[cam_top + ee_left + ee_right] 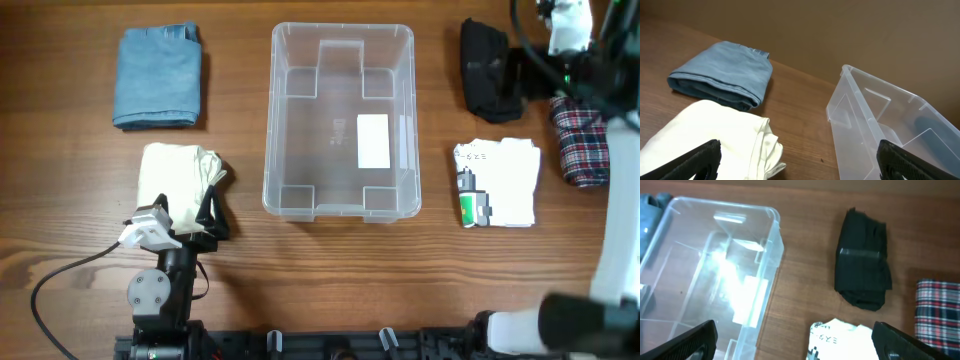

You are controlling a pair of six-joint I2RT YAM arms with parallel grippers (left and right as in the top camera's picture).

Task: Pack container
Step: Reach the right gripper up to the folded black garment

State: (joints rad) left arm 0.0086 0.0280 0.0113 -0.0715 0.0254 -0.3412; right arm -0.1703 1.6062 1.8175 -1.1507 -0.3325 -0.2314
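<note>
The clear container (342, 28) stands empty mid-table, with a white label on its base. It also shows in the left wrist view (855, 75) and the right wrist view (774, 216). My left gripper (211, 216) is open and empty at the near right corner of a folded cream cloth (175, 178), which also shows in its wrist view (715, 132). In that view its fingers (795, 167) span the cloth's edge and the container's wall. My right gripper (530, 74) is open and empty, held high; its fingers (795, 341) hang above the black garment.
A folded blue cloth (157, 75) lies at the far left. A black garment (488, 68) lies at the far right, the white printed shirt (497, 182) below it, and a red plaid garment (580, 140) by the right edge under the right arm.
</note>
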